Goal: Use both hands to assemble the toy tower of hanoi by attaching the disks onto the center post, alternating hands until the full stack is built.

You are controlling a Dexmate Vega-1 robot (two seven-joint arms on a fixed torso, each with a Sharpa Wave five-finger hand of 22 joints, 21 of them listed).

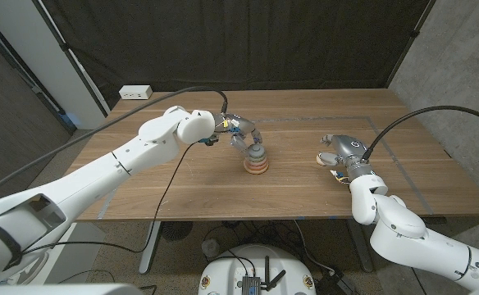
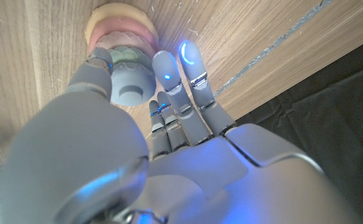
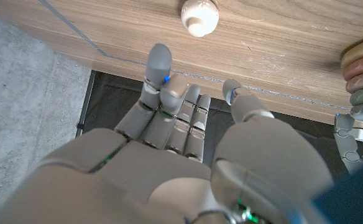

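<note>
Where left hand (image 1: 241, 131) opens — stack (image 1: 256, 162)

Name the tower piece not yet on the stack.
The cream knob-shaped piece, lying alone on the table by the right hand; the others sit stacked under the left hand.

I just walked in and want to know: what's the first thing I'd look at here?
The little stack of coloured disks in the middle of the wooden table, with the left hand letting go of the grey piece on top. Next, the right hand waiting by a small cream piece.
</note>
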